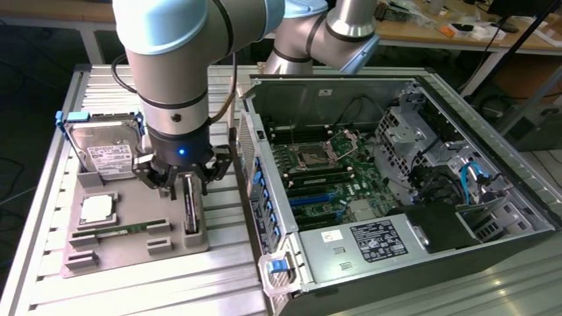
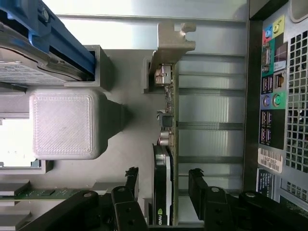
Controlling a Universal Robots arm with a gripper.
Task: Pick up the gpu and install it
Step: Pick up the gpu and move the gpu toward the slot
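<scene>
Black two-finger gripper (image 2: 163,172) sits low over the gpu (image 2: 162,192), a thin dark circuit card standing on edge in a slot of the grey printed fixture tray (image 1: 131,253). Jaws are open, one finger (image 2: 197,185) on each side of the card with a gap on both sides, so nothing is gripped yet. Step in hand, as I read it, is the grasp. Card looks roughly centred, so close slowly and let it self-centre rather than shove it into the slot wall. Pads look set to land on the black cooler section, not the bare board with small parts; keep it that way. Silver-beige metal bracket (image 2: 171,41) is at the card's opposite end, so the hold seems off-centre lengthwise, with a risk of tipping. Also on the tray: slim green memory stick (image 1: 123,230) standing on edge, square silver processor chip (image 1: 97,209), and silver hard drive with white label and blue frame (image 1: 105,148) upright at the far end. Just beside the tray, an open dark tower case (image 1: 491,197) shows its green motherboard (image 1: 316,178).
</scene>
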